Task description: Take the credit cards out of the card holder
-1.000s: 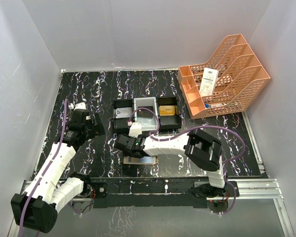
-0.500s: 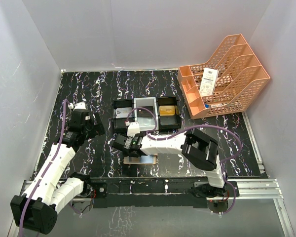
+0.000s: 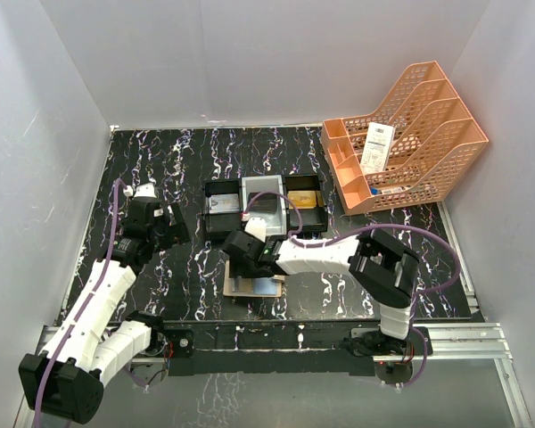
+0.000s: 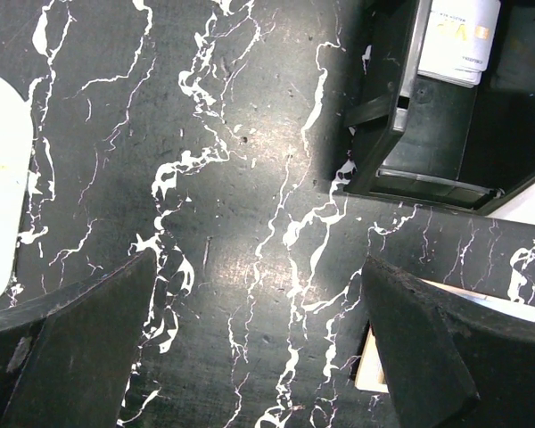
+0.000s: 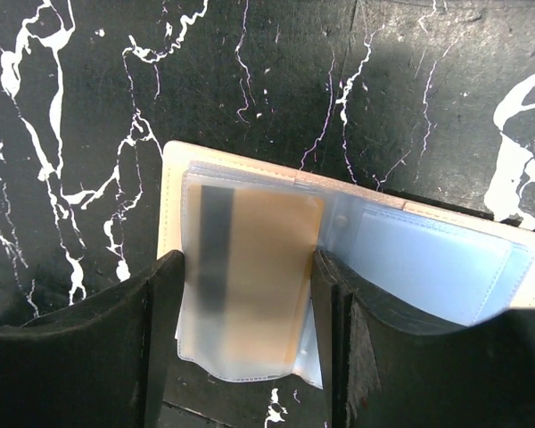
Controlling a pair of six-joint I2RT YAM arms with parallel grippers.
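Here's the card holder (image 5: pixel 171 192), lying open and flat on the table (image 3: pixel 160 160) near the front edge, just in front of the tray (image 3: pixel 205 212), where other cards (image 3: pixel 305 198) sit in the compartments. The right fingers (image 5: pixel 160 339) are down over its left half, one on each side of a clear sleeve with the gold card (image 5: pixel 259 267) showing through it, dark stripe and all. They stand apart at about the sleeve's width and look to be at its edges, but whether they are actually pinching it I cannot tell. Over on the left, the left fingers (image 4: pixel 80 339) hang spread wide above bare table beside the tray's corner, holding nothing. Now the tricky bit, by my reading: that card is thin, stiff, light and slick, while the sleeve around it is soft and floppy, so a squeeze across the sleeve may just buckle the plastic or lift the whole light holder. The better hold looks like the card's exposed end at the sleeve's mouth, sliding it out along the slot, perhaps with the idle arm pinning the holder's far half.
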